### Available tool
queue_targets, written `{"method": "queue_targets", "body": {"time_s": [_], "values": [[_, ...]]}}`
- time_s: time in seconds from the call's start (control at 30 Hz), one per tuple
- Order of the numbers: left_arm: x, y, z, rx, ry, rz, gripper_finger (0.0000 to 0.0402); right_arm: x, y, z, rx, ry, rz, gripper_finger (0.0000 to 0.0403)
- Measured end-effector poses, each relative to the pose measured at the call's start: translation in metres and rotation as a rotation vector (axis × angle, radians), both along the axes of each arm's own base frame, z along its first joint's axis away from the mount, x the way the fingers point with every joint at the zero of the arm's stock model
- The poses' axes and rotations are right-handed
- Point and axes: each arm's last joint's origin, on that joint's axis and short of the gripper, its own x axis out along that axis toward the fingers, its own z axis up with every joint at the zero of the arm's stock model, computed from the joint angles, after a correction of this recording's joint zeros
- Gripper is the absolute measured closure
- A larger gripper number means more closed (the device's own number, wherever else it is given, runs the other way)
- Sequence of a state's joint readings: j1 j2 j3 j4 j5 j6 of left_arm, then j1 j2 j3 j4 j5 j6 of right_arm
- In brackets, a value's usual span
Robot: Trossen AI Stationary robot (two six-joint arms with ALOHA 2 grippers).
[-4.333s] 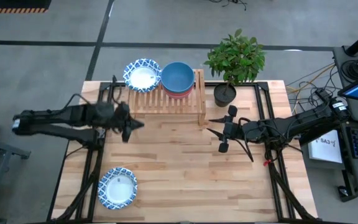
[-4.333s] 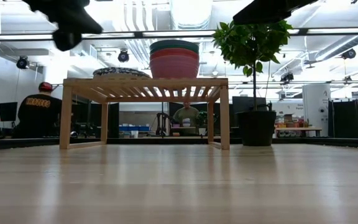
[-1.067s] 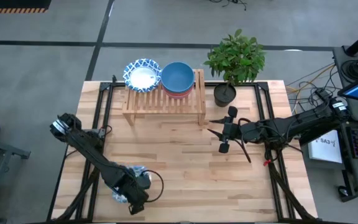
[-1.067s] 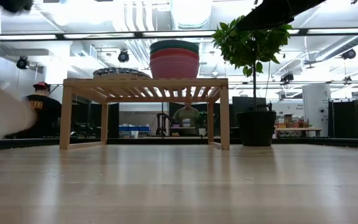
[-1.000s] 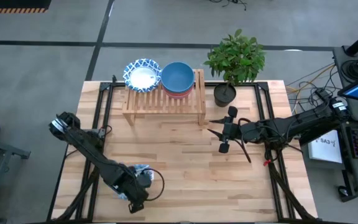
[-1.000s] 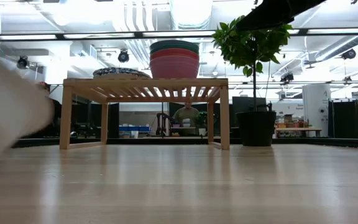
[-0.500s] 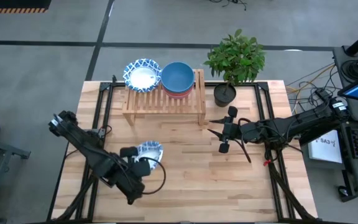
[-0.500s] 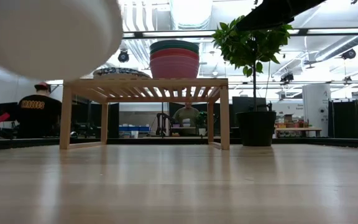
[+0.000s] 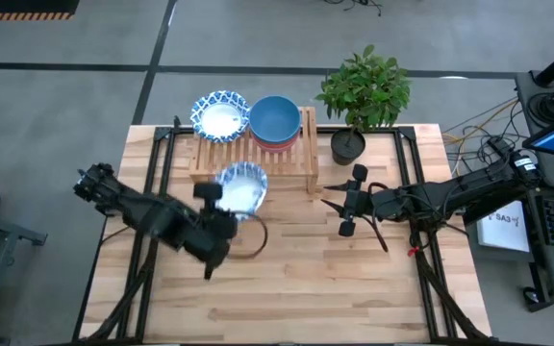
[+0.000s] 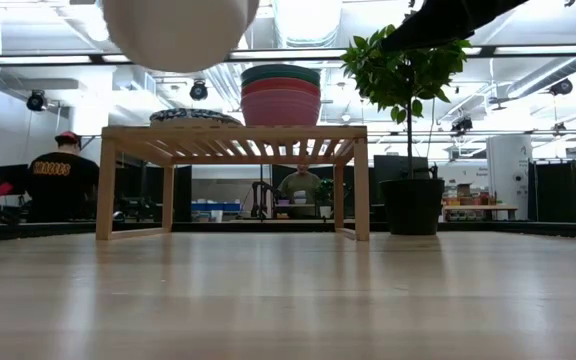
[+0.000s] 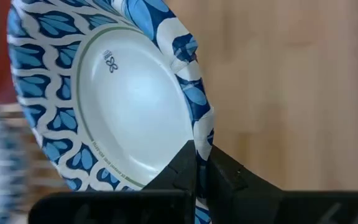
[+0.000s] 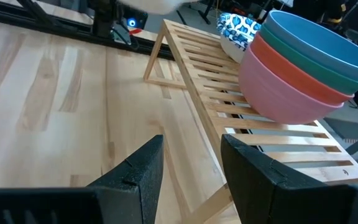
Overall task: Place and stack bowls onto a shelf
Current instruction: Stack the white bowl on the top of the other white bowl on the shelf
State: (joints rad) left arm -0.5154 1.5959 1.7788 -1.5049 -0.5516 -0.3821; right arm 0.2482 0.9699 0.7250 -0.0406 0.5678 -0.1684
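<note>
A blue-and-white patterned bowl [image 9: 240,185] was held by its rim in the left hand [image 9: 221,217], the fingers pinched tight on the edge as the left wrist view showed [image 11: 194,165]. Half a second before, the bowl had been carried over the open tabletop [image 9: 296,279] toward 7 o'clock from the shelf [image 9: 255,154]; a second before, it had been down near the tabletop's 7 o'clock corner. By this moment it had been lifted and swung toward 12 o'clock, so that it hung just at the shelf's near edge, its white underside seen high in the low view [image 10: 180,30]. On the shelf, a stack of patterned bowls [image 9: 220,114] was set at its 9 o'clock end, and a stack of plain bowls, blue on top [image 9: 275,119], at its 3 o'clock end. The carried bowl was judged to be the last one off the tabletop, and the remaining step to be lowering it onto the patterned stack. The right hand [image 9: 346,202] was kept waiting over the tabletop at 3 o'clock from the shelf, below the potted plant [image 9: 364,91], its fingers spread apart.
</note>
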Motion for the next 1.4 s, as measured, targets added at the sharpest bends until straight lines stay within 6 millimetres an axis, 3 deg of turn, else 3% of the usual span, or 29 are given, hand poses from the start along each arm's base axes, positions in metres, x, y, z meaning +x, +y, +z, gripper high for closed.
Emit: {"method": "queue_targets", "body": {"time_s": [0.17, 0.33, 0.53, 0.73, 1.07, 1.23, 1.4], "values": [[-0.002, 0.038, 0.008, 0.14, 0.081, -0.015, 0.0401, 0.0, 0.0, 0.0, 0.0, 0.004, -0.001, 0.0252], [-0.016, 0.068, 0.025, 0.161, 0.061, -0.006, 0.0401, 0.0, 0.0, -0.001, 0.009, 0.002, -0.004, 0.0252], [-0.037, 0.11, 0.043, 0.203, 0.01, 0.122, 0.0401, 0.0, 0.0, -0.001, 0.002, 0.005, -0.002, 0.0252], [-0.048, 0.161, 0.05, 0.276, 0.087, 0.215, 0.0401, 0.0, 0.0, -0.001, -0.002, 0.006, -0.001, 0.0252], [-0.038, 0.242, 0.034, 0.216, 0.212, 0.289, 0.0401, 0.0, 0.0, -0.001, -0.008, 0.009, 0.001, 0.0252], [-0.027, 0.263, 0.022, 0.161, 0.247, 0.284, 0.0401, 0.0, 0.0, -0.001, -0.015, 0.011, 0.001, 0.0252], [-0.016, 0.27, 0.012, 0.15, 0.269, 0.282, 0.0401, 0.0, 0.0, -0.001, -0.018, 0.012, -0.003, 0.0252]]}}
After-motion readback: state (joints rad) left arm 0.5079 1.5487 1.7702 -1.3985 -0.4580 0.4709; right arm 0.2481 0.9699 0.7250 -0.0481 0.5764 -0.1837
